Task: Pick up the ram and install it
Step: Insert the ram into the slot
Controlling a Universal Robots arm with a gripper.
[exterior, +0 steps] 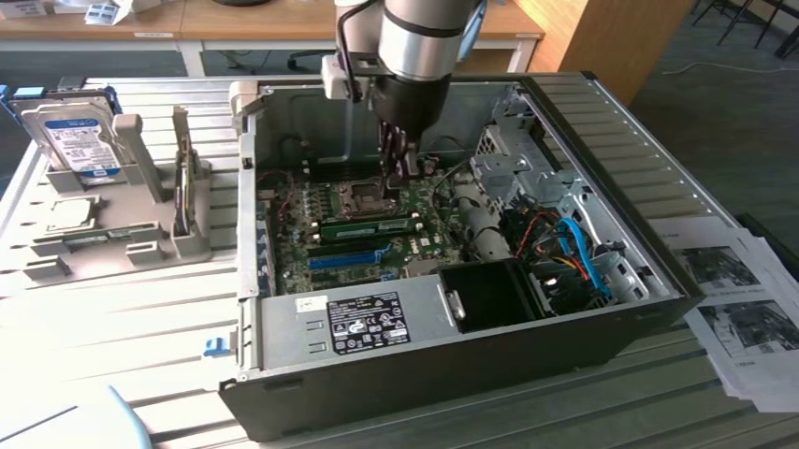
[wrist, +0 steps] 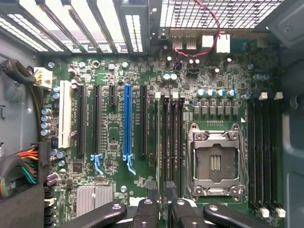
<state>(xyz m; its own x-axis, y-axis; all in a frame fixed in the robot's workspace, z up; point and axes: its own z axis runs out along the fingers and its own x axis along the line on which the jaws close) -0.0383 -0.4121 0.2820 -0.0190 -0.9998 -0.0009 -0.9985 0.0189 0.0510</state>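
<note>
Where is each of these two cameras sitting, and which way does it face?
Exterior view: off the arm, high and to one side, looking down at a slant into the open computer case; the arm and gripper reach in, near the green ram.
Wrist view: on the wrist, facing straight down at the motherboard; the gripper juts into the picture.
Shared: the blue slot, the CPU socket and the gripper.

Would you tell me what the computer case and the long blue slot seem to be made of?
The computer case looks like sheet metal: bare dull grey, folded edges, punched vents. The blue slot is probably moulded plastic: even colour, slight sheen.
</note>
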